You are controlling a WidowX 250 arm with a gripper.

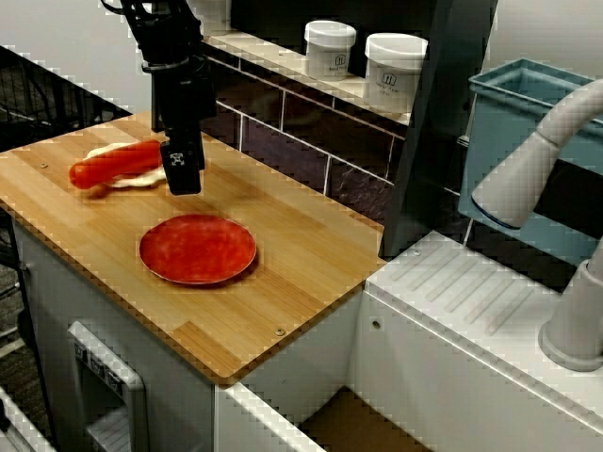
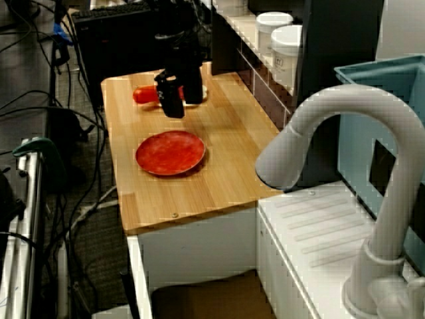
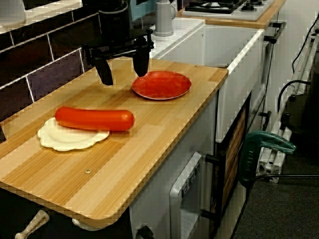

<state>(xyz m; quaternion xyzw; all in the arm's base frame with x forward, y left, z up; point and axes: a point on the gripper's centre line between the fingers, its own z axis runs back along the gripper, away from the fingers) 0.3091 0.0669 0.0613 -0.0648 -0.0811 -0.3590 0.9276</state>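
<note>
Gripper: I see my gripper (image 3: 123, 69) with its two black fingers (image 3: 105, 74) spread wide apart. Nothing sits between them, so it grips nothing.
Height: in the low view along the counter the tips seem to hang just above the wood. From this angle I can't be sure they aren't touching it.
Sausage: a long red sausage (image 3: 94, 118) lies on its side near the gripper but apart from it, on the side away from the sink.
White disc: a flat white disc (image 3: 70, 140) with a wavy edge lies under the sausage, which rests across its back part.
Red plate: a round red plate (image 1: 198, 249) sits flat on the gripper's other side, toward the sink. It is near the gripper and not touched by it.
Counter: the sausage, disc and plate all lie on a wooden counter (image 1: 311, 247), and the gripper is over its back half.
Ledge: two white lidded jars (image 1: 394, 71) stand side by side on the tiled ledge behind the counter.
Sink side: a grey tap (image 2: 332, 126) arches over the white draining surface, with a blue bin (image 1: 528, 122) behind it.
</note>
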